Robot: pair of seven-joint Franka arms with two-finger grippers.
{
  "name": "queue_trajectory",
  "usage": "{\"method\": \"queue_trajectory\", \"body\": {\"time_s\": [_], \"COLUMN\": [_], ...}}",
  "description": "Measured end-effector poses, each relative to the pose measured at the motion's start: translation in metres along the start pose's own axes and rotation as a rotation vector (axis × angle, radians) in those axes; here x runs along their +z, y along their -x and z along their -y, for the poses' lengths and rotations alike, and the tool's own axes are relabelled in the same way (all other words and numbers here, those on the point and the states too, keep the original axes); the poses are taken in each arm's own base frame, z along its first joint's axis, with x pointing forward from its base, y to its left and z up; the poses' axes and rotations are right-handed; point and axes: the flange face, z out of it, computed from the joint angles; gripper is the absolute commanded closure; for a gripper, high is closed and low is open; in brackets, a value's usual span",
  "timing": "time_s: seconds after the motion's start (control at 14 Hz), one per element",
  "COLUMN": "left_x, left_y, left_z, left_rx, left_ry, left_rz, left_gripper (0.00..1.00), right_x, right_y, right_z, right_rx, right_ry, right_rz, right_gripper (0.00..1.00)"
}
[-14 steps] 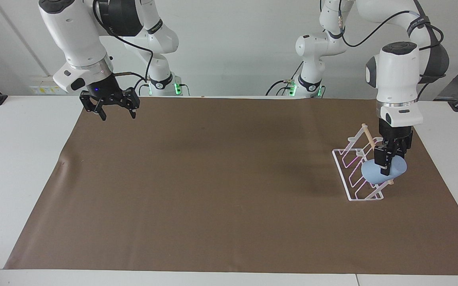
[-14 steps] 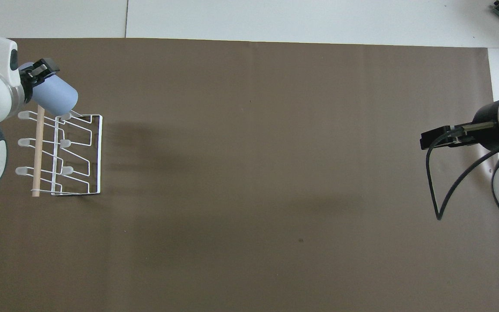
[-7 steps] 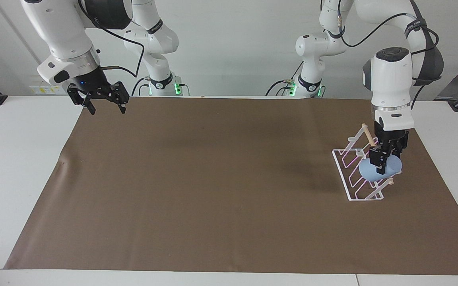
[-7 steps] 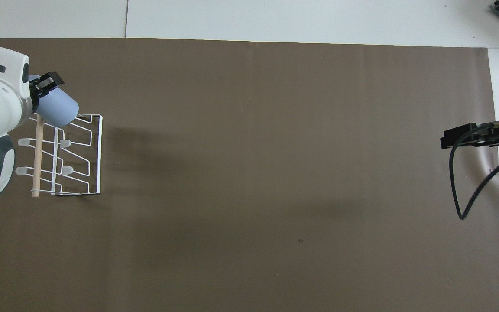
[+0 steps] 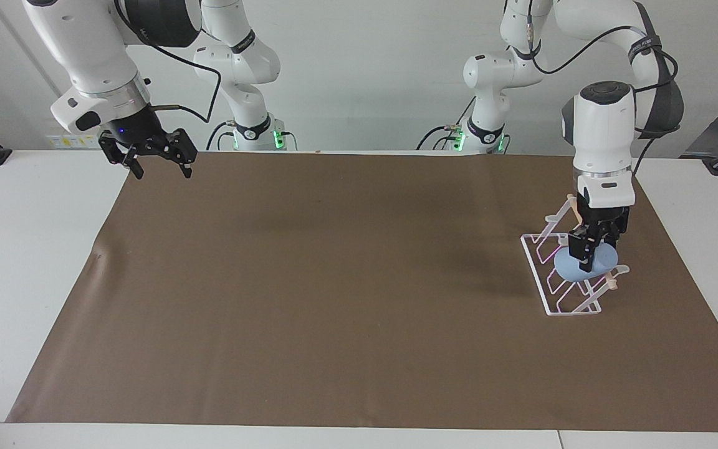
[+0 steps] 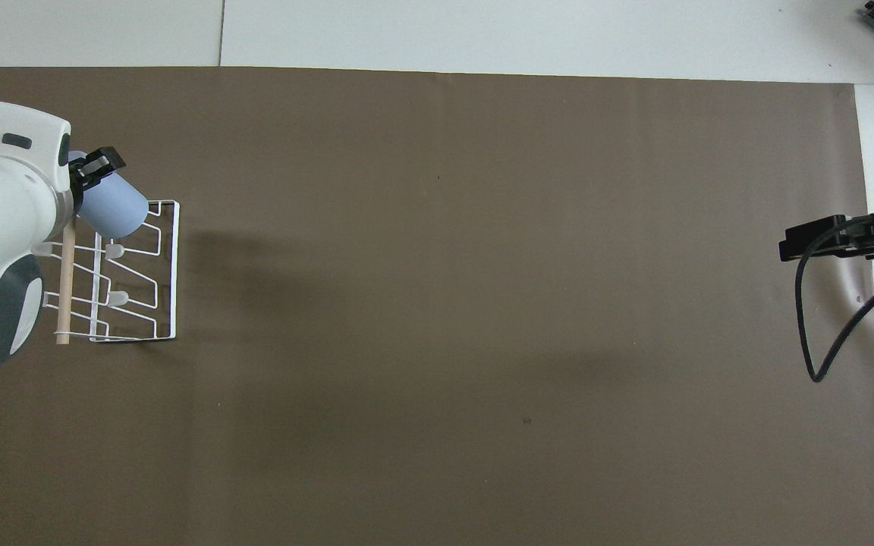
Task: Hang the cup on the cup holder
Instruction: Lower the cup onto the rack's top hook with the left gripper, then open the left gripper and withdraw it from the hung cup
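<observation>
My left gripper (image 5: 585, 255) is shut on the light-blue cup (image 5: 602, 263) and holds it tilted, rim down toward the table's middle, low over the white wire cup holder (image 5: 549, 293). The cup holder stands on the brown mat at the left arm's end. In the overhead view the cup (image 6: 114, 212) covers the tip of the cup holder's (image 6: 168, 288) prong farthest from the robots, with the left gripper (image 6: 92, 171) at the cup's base. I cannot tell whether the prong is inside the cup. My right gripper (image 5: 161, 168) is open and empty, raised over the mat's edge at the right arm's end; it also shows in the overhead view (image 6: 824, 236).
A brown mat (image 5: 334, 280) covers most of the white table (image 5: 35, 249). A light wooden dowel (image 6: 67, 288) runs along the cup holder's top. The right arm's black cable (image 6: 809, 318) hangs beside its gripper.
My left gripper has lowered the cup and brought it toward the table's middle, onto the cup holder's prongs. My right gripper has risen and drawn back toward its own end of the table.
</observation>
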Motion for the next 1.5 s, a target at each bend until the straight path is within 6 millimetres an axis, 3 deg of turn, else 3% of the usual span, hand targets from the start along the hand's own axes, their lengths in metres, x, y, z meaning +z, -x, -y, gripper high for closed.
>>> {"method": "queue_trajectory", "body": {"time_s": [0.07,0.21,0.29,0.71,1.0,1.29,1.5], "left_x": [0.004,0.009,0.010,0.004,-0.012,-0.026,-0.059], "left_y": [0.004,0.010,0.011,0.005,-0.008,-0.010,-0.021], "left_z": [0.000,0.001,0.001,0.000,-0.008,-0.019,-0.025], "left_rx": [0.003,0.008,0.009,0.013,0.041,0.096,0.194], "left_ry": [0.002,0.002,0.001,0.008,0.024,0.014,0.029], "left_rz": [0.004,0.012,0.014,-0.001,-0.033,0.000,0.126], "left_gripper": [0.57,0.26,0.00,0.00,0.00,0.00,0.00], "right_x": [0.000,0.000,0.000,0.000,0.000,0.000,0.000], "right_y": [0.000,0.000,0.000,0.000,0.000,0.000,0.000], "right_z": [0.002,0.002,0.001,0.000,0.000,0.000,0.000], "right_rx": [-0.003,-0.003,-0.002,-0.001,0.000,0.000,0.000], "right_ry": [0.000,0.000,0.000,0.000,0.000,0.000,0.000], "right_rz": [0.000,0.000,0.000,0.000,0.000,0.000,0.000], "right_gripper": [0.00,0.00,0.00,0.00,0.00,0.00,0.00]}}
